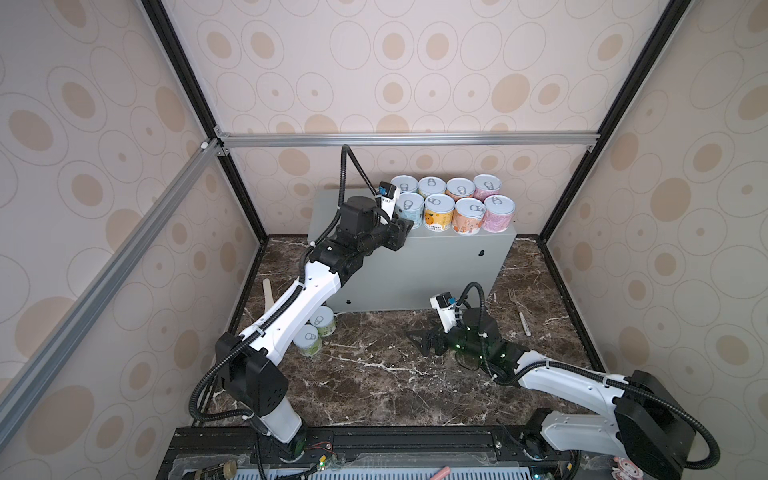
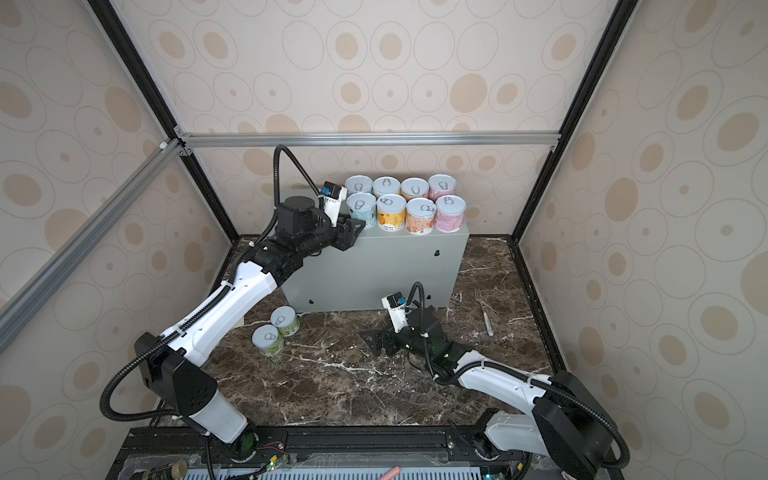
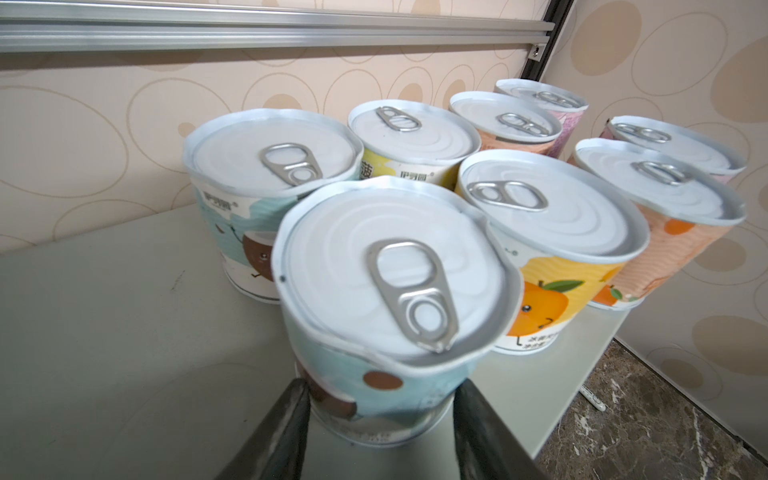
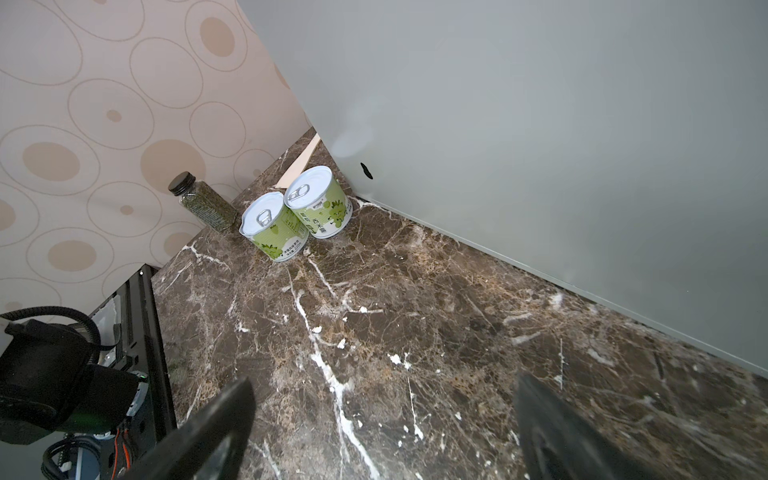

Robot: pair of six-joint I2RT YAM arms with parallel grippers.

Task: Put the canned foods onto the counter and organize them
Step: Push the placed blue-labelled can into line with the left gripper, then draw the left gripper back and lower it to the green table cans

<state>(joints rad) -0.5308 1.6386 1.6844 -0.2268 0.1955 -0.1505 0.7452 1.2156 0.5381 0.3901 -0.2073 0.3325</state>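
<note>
A: Pinching the front blue can point(image 3: 395, 286) low on its side with the left jaws, by the look of it; standing at the left end of the front row on the bench point(image 1: 415, 266).

B: Reading this as seating that can. Doing it well by easing it flush against the front yellow can point(image 3: 552, 232), lining it up with the rear blue can point(image 3: 270, 166), and setting the base flat before letting go.

A: Squeezing gently as well, seeing the dents in that soft rim.

B: Then spreading the jaws straight sideways and backing out low over the bench's bare left half, not lifting through the row.

A: Counting eight up there: blue, yellow, orange, pink, two deep, touching or nearly so.

B: Leaving two green cans point(image 4: 318, 203) down on the marble point(image 4: 415, 332), side by side, just off the bench's front left corner.

A: Hanging the right jaws over the marble, spread wide and holding nothing, facing that pair.

B: Noting a herb bottle point(image 4: 203, 208) just beyond the pair, near the wall point(image 4: 83, 124), and a pale wooden strip point(image 1: 268, 291) by the bench's side.

A: Spotting a fork point(image 1: 524, 324) too, lying well apart on the right of the marble.

B: Minding the left arm point(image 1: 299, 299) most: overhanging the green cans in the top left view only, likely crowding a reach from the right.
</note>
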